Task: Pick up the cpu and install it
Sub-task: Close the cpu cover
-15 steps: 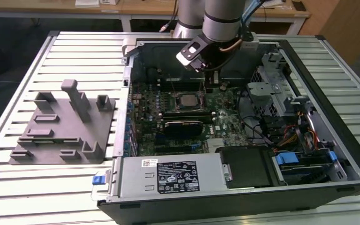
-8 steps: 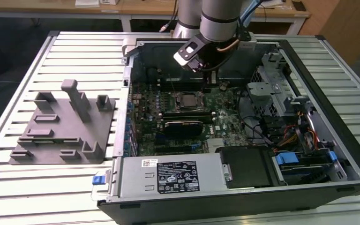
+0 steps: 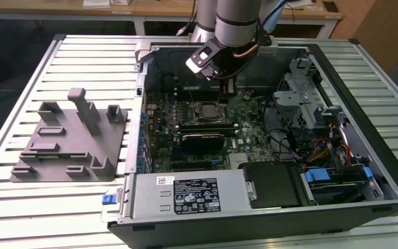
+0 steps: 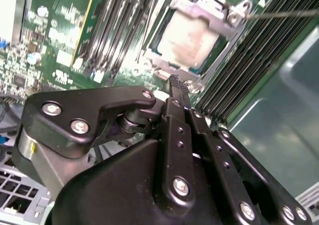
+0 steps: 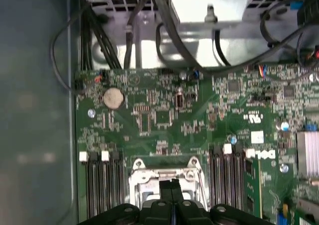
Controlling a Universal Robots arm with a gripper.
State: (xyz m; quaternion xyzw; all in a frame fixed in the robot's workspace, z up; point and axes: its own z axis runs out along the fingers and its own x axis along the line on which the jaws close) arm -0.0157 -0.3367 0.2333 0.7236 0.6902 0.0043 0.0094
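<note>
One cpu (image 4: 192, 38) is present: a flat square chip with a pale silvery top. It lies face-up inside the motherboard socket, with the metal socket frame (image 4: 209, 8) around its edges. In the exterior view the cpu (image 3: 208, 110) sits near the middle of the motherboard (image 3: 247, 132), inside the open computer case (image 3: 268, 220).

The two fingers (image 4: 172, 115) are pressed flat together and hold nothing. In the second wrist view the cpu lies just beyond the fingertips, and the seam where the fingers meet points toward its near edge. The fingers hang above the board. Contact with the socket frame cannot be confirmed. The chip is square, so it has no long axis, and its edges run parallel to the frame. In the first wrist view the closed fingers (image 5: 167, 187) overlap the near part of the frame.

Judged from this layout, the cpu is placed in the socket. Whether the frame is latched cannot be determined.

Count of surrounding items:
- One socket.
- Two banks of memory slots, one on each side of the socket (image 5: 102, 185) (image 5: 232, 180).
- One coin cell (image 5: 113, 98) on the motherboard.
- One grey fixture (image 3: 68, 140) on the slatted counter (image 3: 88, 57), right beside the case on the exterior view's left.
- One arm (image 3: 237, 15), reaching down into the case.
</note>
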